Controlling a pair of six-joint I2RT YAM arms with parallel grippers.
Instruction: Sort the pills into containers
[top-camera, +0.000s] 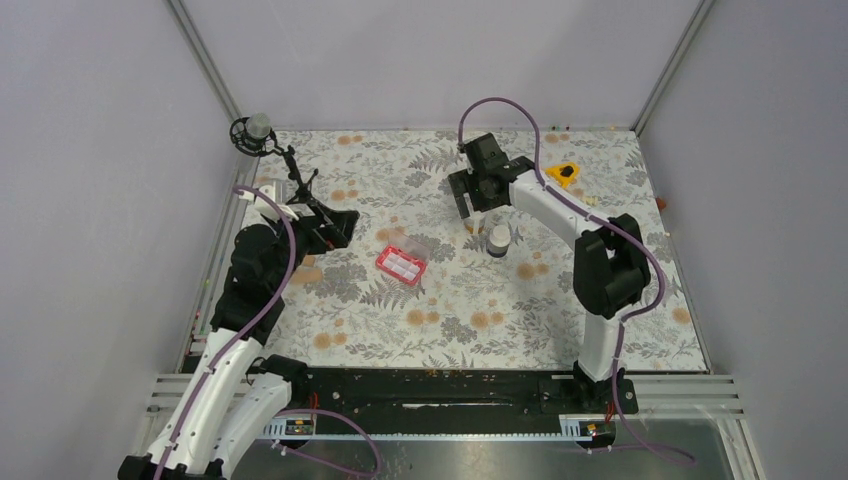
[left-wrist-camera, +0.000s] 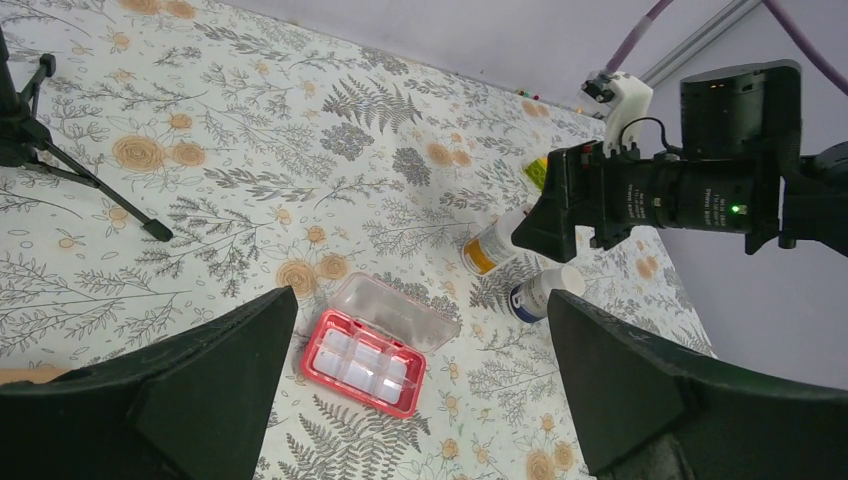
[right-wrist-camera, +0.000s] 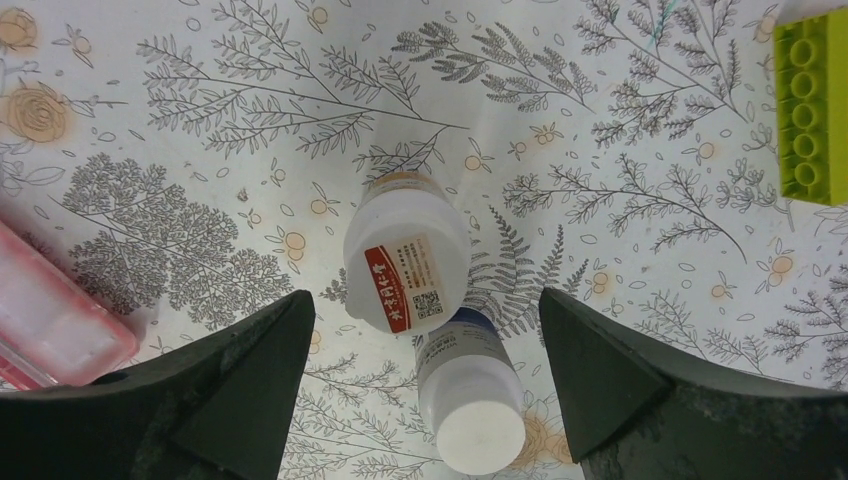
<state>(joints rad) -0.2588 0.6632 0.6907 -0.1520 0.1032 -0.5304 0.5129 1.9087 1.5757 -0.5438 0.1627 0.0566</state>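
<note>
The red-pink pill tray (top-camera: 401, 263) lies mid-table with its clear lid open; in the left wrist view (left-wrist-camera: 362, 358) its compartments look empty. No loose pills show. A white bottle with a red label (right-wrist-camera: 408, 265) stands upright with its cap on, and its lower end shows a yellow-orange band (left-wrist-camera: 482, 255). A capped blue-label bottle (right-wrist-camera: 470, 400) stands beside it. My right gripper (right-wrist-camera: 422, 300) is open, above both bottles and touching neither. My left gripper (left-wrist-camera: 420, 400) is open and empty above the cloth, left of the tray.
A yellow wedge tool (top-camera: 565, 172) lies at the back right. A green toy brick (right-wrist-camera: 810, 105) lies near the bottles. A black tripod stand (top-camera: 290, 170) sits at the back left. The floral cloth (top-camera: 440, 320) covers the table.
</note>
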